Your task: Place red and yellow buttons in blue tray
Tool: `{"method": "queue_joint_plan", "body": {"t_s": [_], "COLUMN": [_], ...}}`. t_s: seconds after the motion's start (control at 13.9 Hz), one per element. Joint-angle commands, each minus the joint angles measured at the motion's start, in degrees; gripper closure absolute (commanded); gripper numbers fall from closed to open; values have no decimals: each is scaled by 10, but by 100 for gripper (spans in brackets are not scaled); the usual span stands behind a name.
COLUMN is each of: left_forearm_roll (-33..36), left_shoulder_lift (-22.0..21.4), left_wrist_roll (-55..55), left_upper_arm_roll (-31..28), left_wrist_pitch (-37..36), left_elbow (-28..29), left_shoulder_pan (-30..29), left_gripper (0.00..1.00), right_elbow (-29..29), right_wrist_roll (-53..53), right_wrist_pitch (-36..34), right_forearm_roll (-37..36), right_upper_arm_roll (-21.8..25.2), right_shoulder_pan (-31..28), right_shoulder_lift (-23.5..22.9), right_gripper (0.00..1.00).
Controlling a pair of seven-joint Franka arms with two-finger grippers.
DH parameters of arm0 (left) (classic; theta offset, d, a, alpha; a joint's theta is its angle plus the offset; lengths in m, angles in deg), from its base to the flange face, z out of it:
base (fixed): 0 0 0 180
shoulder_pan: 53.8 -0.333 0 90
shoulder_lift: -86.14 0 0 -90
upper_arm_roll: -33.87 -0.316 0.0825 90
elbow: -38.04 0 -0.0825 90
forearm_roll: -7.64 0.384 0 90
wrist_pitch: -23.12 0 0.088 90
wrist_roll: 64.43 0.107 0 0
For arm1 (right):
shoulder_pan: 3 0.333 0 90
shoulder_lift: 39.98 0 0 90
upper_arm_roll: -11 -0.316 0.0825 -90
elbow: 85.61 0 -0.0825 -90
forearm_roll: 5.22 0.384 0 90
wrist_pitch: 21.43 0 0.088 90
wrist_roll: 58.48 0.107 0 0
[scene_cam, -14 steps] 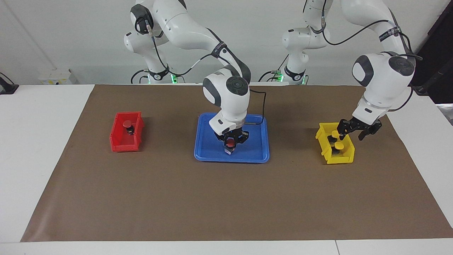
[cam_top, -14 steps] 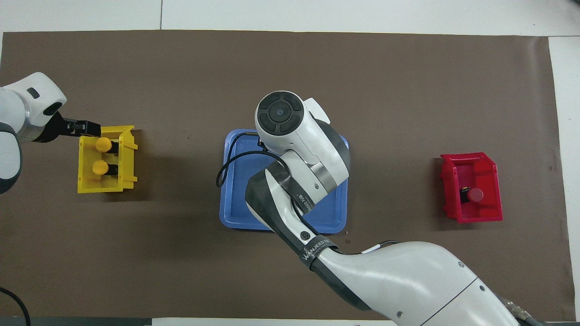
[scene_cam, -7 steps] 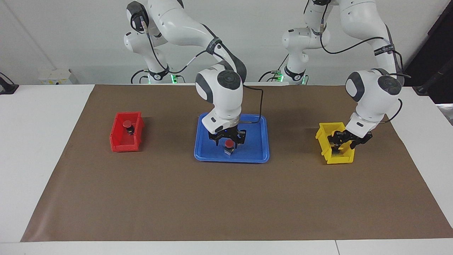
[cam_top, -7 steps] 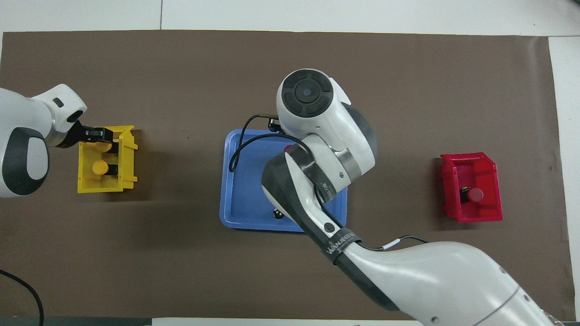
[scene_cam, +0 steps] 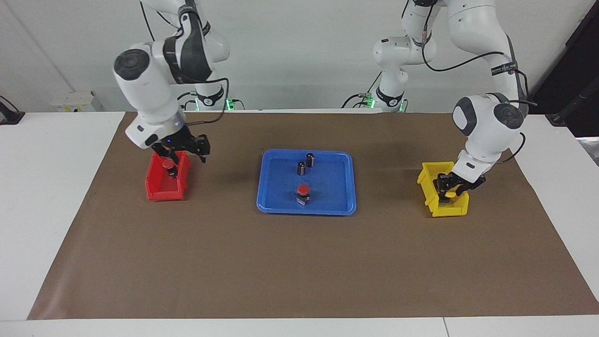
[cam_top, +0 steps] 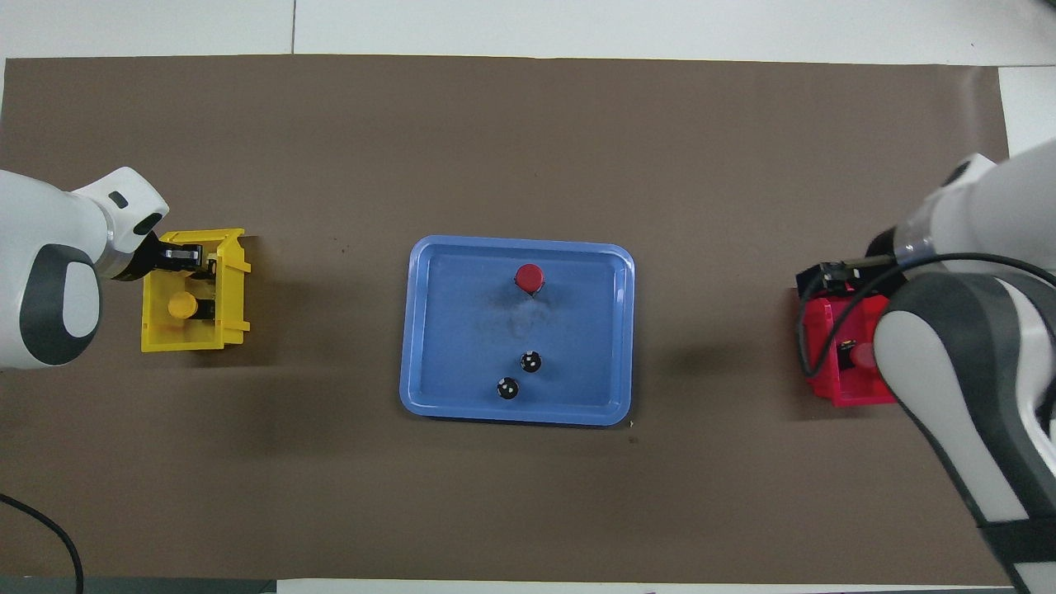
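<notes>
One red button (scene_cam: 303, 189) has been left in the blue tray (scene_cam: 332, 187), on the part of it farther from the robots, and the right gripper (scene_cam: 181, 152), which was over it a moment ago, has been carried off to the right arm's end of the table. It is now held, fingers spread and empty, over the red bin (scene_cam: 159, 192), where the second red button (scene_cam: 167, 164) lies.

Two dark capless cylinders (scene_cam: 301, 168) are uncovered in the tray, nearer the robots (they are no part of the job).

The left gripper (scene_cam: 450, 186) has been lowered into the yellow bin (scene_cam: 428, 187), at the end of it farther from the robots. One yellow button (cam_top: 179, 307) is seen in the bin beside the gripper; the other is hidden beneath it, and whether it has been gripped cannot be told.

One button of four is judged placed. Both arms appear set for picks, so a crossing over the tray may have to be watched.
</notes>
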Motion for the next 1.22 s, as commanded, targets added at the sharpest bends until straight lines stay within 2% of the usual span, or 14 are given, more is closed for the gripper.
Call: {"method": "queue_joint_plan", "body": {"t_s": [0.0, 0.14, 0.22, 0.29, 0.36, 0.5, 0.72, 0.93, 1.15], "left_forearm_roll": [3, 12, 36, 52, 52, 49, -29, -35, -35], "left_shoulder_lift": [3, 3, 0, -4, -13, -44, -39, -26, 0], "left_wrist_roll": [-8, -11, -24, -91, -181, -327, -368, -437, -477], "left_upper_arm_roll": [1, 2, 1, 5, 7, 9, 11, 11, 11], "left_wrist_pitch": [-55, -231, -291, -320, -316, -249, -187, -56, -8], "left_elbow": [-55, -189, -241, -260, -249, -183, -144, -61, -44], "left_shoulder_pan": [2, 17, 40, 75, 121, 210, 284, 341, 363], "left_gripper": [99, 99, 99, 99, 99, 99, 99, 98, 98], "right_elbow": [-98, -130, -144, -152, -156, -165, -172, -182, -189], "right_wrist_roll": [-62, -66, -68, -69, -70, -86, -97, -96, -106], "right_wrist_pitch": [83, 118, 138, 150, 152, 176, 200, 208, 220], "right_forearm_roll": [13, 13, 12, 12, 12, 12, 12, 12, 12], "right_upper_arm_roll": [-10, -10, -10, -10, -10, -10, -10, -10, -10], "right_shoulder_pan": [-54, -60, -60, -60, -61, -68, -78, -77, -80], "right_shoulder_lift": [37, 36, 36, 34, 29, 22, 6, 7, 3], "right_gripper": [20, 21, 22, 23, 24, 25, 26, 29, 32]}}
